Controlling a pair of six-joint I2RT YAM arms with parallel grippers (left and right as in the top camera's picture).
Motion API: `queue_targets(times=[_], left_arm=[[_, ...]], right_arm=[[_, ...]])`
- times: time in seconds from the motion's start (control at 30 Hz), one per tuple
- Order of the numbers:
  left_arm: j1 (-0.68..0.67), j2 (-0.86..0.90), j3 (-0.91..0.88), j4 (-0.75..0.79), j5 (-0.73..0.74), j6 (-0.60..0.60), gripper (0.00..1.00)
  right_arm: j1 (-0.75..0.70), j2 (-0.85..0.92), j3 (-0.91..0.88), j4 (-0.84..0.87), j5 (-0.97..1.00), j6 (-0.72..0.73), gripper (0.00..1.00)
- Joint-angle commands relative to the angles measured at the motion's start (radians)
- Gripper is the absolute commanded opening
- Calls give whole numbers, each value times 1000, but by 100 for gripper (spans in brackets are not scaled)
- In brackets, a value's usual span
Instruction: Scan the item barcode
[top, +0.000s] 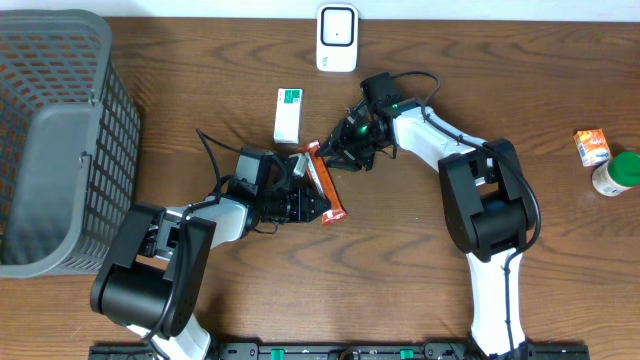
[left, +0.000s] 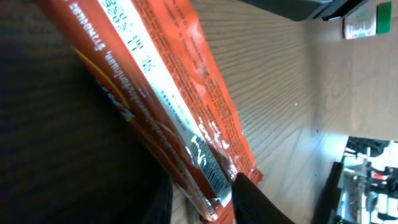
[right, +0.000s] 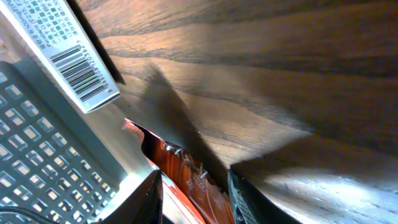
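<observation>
Left gripper (left: 202, 202) and right gripper (right: 194, 199) seemingly both sit open around the orange packet (top: 326, 186); its print blurs, but the white box (right: 65, 53) shows a clear barcode.

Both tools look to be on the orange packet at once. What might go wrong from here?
The left tool and right tool are each still open around one end of the orange packet; closing and pulling apart might tear or crumple it. Both grips would sit on thin edges, so the packet may slip out during a handover. A barcode shows on the packet's white strip, but it might meet the scanner wrong side on.
</observation>
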Motion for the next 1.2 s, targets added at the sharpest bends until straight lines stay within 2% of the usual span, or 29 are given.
queue_targets(times=[0.0,0.27,0.33,0.43,0.53,0.57,0.6,0.67,0.77,0.93,1.17], left_arm=[[0,23,-23,-11,-16,-5,31],[0,23,-24,-6,-16,-5,9],[0,23,-24,-6,-16,-5,8],[0,23,-24,-6,-16,-5,8],[0,23,-24,-6,-16,-5,7],[0,23,-24,-6,-16,-5,7],[0,23,-24,-6,-16,-5,7],[0,23,-24,-6,-16,-5,7],[3,23,-24,-6,-16,-10,7],[22,23,-24,-6,-14,-23,8],[39,23,-24,-3,12,-23,8]], right_arm=[[-4,216,-133,-76,549,-15,36],[-4,216,-133,-77,538,-31,36],[-3,216,-133,-77,537,-34,36],[-4,216,-133,-77,533,-39,28],[-4,216,-133,-76,522,-52,26],[-4,216,-133,-69,512,-68,27],[-5,216,-133,-63,491,-95,35],[-5,216,-133,-54,445,-161,61],[-5,216,-133,-69,395,-227,74],[-5,216,-135,-137,383,-231,77],[2,216,-170,-93,337,-226,75]])
